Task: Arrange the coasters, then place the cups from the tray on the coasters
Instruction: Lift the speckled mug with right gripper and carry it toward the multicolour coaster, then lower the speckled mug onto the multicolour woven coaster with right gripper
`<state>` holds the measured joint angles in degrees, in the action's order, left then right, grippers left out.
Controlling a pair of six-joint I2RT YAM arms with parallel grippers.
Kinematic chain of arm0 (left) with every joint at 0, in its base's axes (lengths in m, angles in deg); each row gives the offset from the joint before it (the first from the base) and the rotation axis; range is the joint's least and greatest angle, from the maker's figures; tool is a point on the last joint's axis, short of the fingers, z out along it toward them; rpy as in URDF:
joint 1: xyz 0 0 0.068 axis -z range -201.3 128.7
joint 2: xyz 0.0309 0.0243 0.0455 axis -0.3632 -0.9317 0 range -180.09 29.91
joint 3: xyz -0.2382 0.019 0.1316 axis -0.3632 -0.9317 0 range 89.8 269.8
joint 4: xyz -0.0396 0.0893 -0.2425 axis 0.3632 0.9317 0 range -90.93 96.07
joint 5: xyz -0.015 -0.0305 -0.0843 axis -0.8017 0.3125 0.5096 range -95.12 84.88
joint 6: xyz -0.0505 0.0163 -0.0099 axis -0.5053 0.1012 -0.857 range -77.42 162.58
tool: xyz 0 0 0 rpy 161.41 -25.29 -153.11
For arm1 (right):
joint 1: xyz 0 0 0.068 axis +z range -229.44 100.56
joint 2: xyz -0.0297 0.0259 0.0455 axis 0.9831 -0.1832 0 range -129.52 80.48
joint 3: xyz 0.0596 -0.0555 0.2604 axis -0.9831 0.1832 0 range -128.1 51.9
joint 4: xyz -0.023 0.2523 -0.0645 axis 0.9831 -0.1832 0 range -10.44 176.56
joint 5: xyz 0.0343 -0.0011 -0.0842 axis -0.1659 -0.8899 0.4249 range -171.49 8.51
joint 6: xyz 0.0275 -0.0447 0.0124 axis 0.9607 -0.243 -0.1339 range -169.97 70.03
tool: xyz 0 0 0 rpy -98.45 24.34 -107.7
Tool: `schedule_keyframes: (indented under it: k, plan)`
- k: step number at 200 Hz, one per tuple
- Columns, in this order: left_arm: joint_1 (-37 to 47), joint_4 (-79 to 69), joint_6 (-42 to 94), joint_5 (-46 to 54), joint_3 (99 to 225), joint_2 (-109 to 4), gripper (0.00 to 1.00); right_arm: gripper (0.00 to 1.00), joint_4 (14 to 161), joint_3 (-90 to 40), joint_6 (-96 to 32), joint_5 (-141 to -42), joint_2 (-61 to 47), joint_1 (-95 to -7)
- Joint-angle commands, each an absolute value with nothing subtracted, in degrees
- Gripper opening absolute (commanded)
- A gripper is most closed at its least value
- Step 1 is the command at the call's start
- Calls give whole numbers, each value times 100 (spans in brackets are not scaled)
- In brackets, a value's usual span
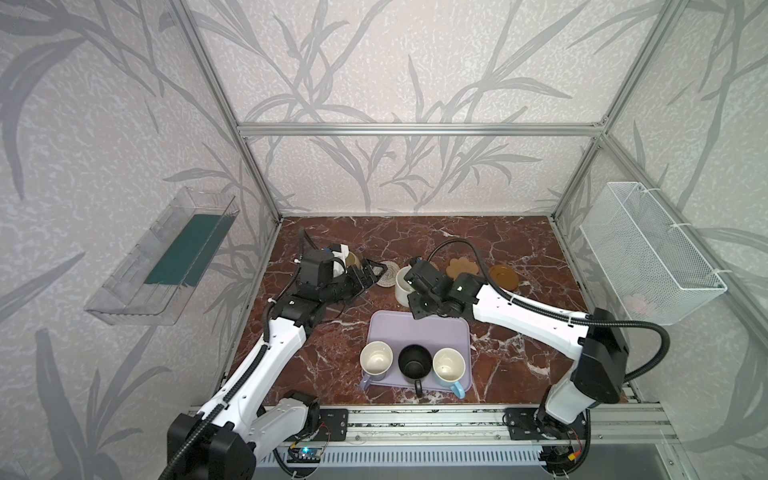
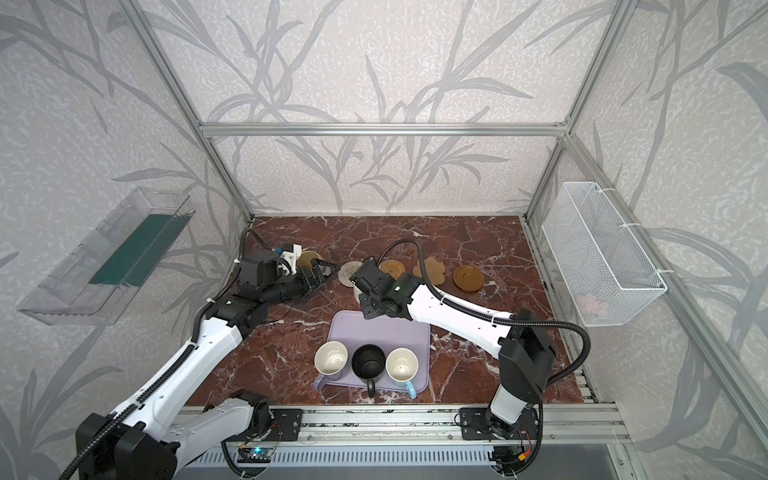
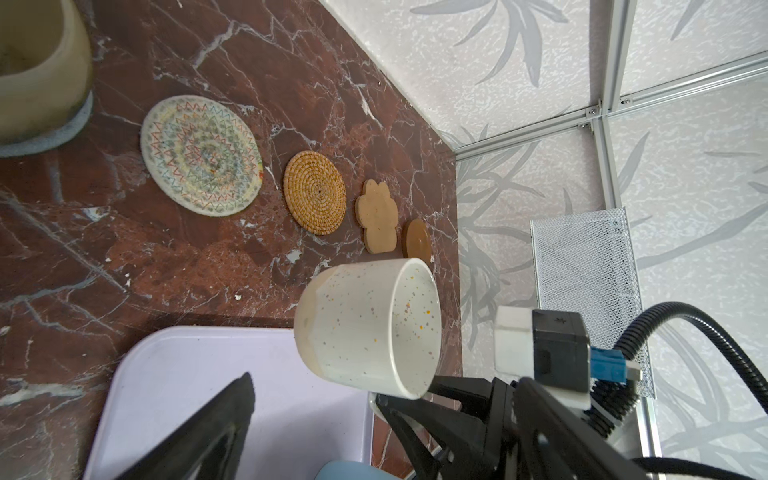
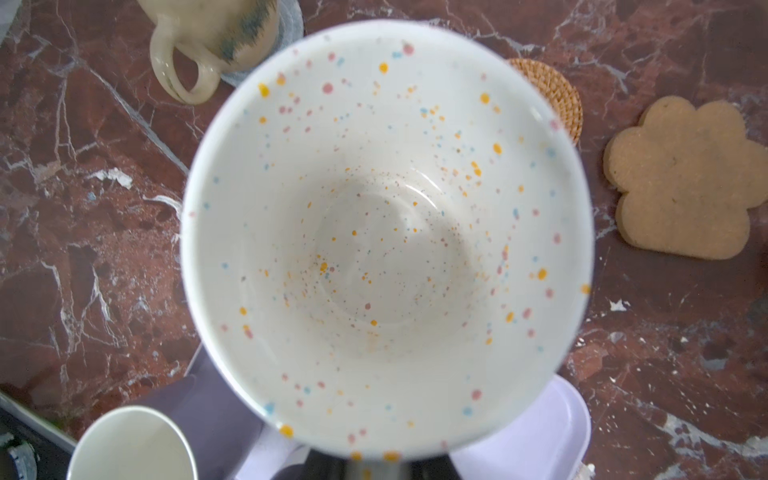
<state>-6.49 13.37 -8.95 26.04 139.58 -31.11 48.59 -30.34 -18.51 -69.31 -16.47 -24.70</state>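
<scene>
Your right gripper (image 3: 390,401) holds the speckled cup (image 1: 402,286) just beyond the tray's (image 1: 415,332) far edge.
It is clamped shut on the cup, upright, near the cream coaster (image 3: 201,156); your left gripper (image 1: 372,276) hangs wide open and empty beside the beige cup (image 3: 37,62) at far left.

Speckled cup (image 3: 365,328) upright, apparently airborne, between tray (image 3: 187,374) and coasters (image 3: 314,198).

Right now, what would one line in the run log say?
right gripper: shut on speckled cup | left gripper: open, empty | tray: three cups left | beige cup: on grey-blue coaster | four coasters bare
</scene>
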Motion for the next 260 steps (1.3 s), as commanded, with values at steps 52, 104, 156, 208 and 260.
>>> schedule_keyframes:
  k: [52,104,156,208,260]
  plan:
    - [-1089,1253,-1108,2348,14209,-3312,99,0,4674,-4571,-1404,-6269,-2434,-2495]
    - [-1265,1476,-640,2717,14487,-3712,99,0,4666,-5135,-1392,-6247,-2965,-2519]
    - [-1476,1545,-453,2588,14638,-3751,99,0,4488,-5869,-1194,-6199,-3530,-2620]
    - [-1849,1835,-243,2658,15072,-4212,98,0,4258,-6725,-1244,-6142,-4069,-2714]
    - [-1890,1647,-433,2205,15180,-4518,99,0,3957,-7817,-1272,-6272,-4856,-2873]
